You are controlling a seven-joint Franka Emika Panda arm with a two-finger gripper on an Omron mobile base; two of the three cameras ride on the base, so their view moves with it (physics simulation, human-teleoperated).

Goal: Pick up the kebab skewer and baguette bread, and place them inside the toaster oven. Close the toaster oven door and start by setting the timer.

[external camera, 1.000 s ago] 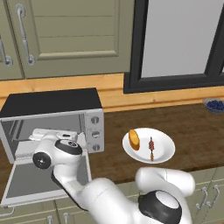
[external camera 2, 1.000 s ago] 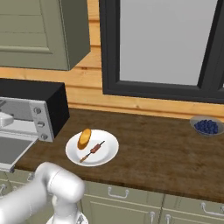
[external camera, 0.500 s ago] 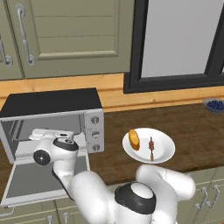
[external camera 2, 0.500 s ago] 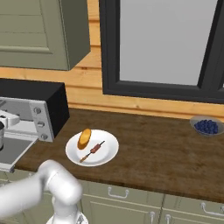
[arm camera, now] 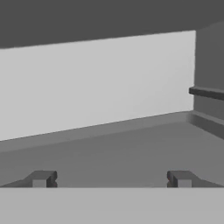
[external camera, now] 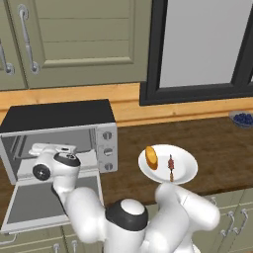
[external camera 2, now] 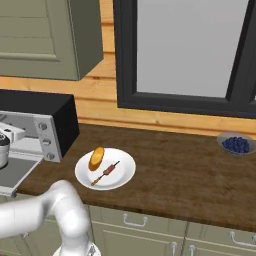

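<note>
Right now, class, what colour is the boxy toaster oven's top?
Black, seen best in the left base view.

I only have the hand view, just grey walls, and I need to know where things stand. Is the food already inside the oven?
Observer: No. The bread and the skewer lie on the white plate on the counter.
Operator: Is the oven door down?
Observer: Yes, the door hangs open, flat in front of the toaster oven.
Operator: Anything else on the counter?
Observer: A bowl of blueberries sits beyond the plate, under the window.
</note>
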